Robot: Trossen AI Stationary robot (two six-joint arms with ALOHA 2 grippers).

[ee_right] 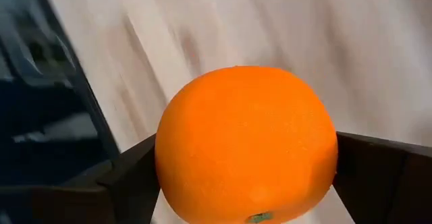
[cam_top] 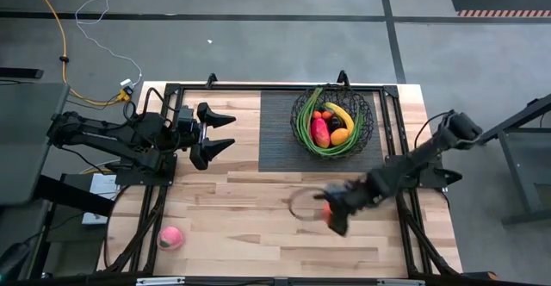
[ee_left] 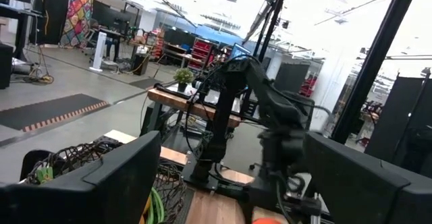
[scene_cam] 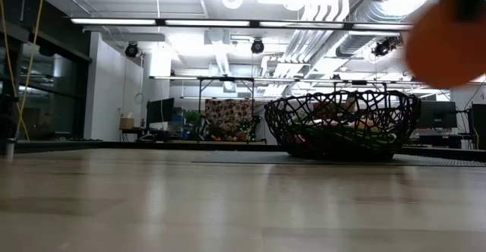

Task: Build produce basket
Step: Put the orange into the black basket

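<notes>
The black wire basket [cam_top: 334, 121] stands on a dark ribbed mat [cam_top: 280, 131] at the table's far right. It holds a banana, a red-green mango, an orange, a dark plum and long green stalks. The low view shows the basket [scene_cam: 342, 123] beyond the bare tabletop. My right gripper [cam_top: 331, 215] hangs blurred over the table's near right part, shut on an orange [ee_right: 246, 143]. The same orange [scene_cam: 448, 43] shows high in the low view. My left gripper [cam_top: 219, 131] waits open at the table's far left, with nothing between its fingers. My right gripper pinches the orange between its two fingers, one finger on each of two opposite sides [ee_right: 165, 177]. The fingers slant down from the table's right side. The orange is lifted clear of the wooden tabletop, its stem end toward the wrist.
A pink peach [cam_top: 171, 238] lies alone near the table's near left corner. Black frame rails [cam_top: 164, 148] run along the table's left, far and right sides. Bare wood lies between the peach, the mat and my right gripper.
</notes>
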